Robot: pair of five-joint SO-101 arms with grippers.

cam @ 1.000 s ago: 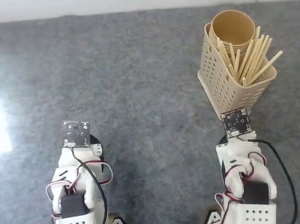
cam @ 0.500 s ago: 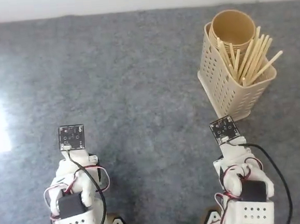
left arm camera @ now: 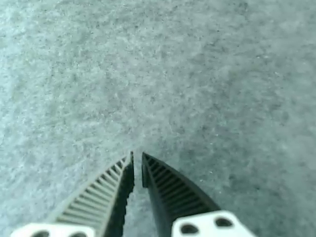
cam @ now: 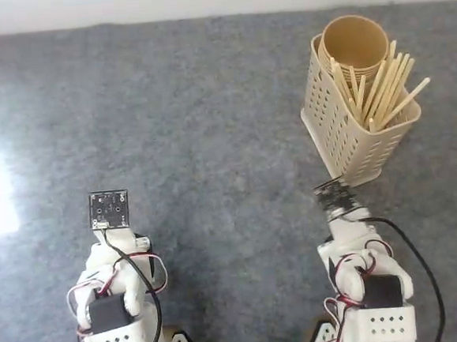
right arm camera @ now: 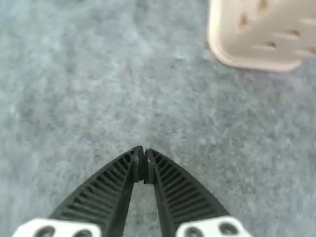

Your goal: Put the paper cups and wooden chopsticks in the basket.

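Noted at the far right of the grey worktop (cam: 200, 118): the basket (cam: 338, 135), standing upright. The paper cups (cam: 353, 44) are nested inside it at its far end. The wooden chopsticks (cam: 386, 87) are stood beside them, fanned outward. The right hand (right arm camera: 143, 157) is closed and empty, held over bare worktop just short of the basket. The left hand (left arm camera: 137, 160) is all but closed, empty, well apart from the basket
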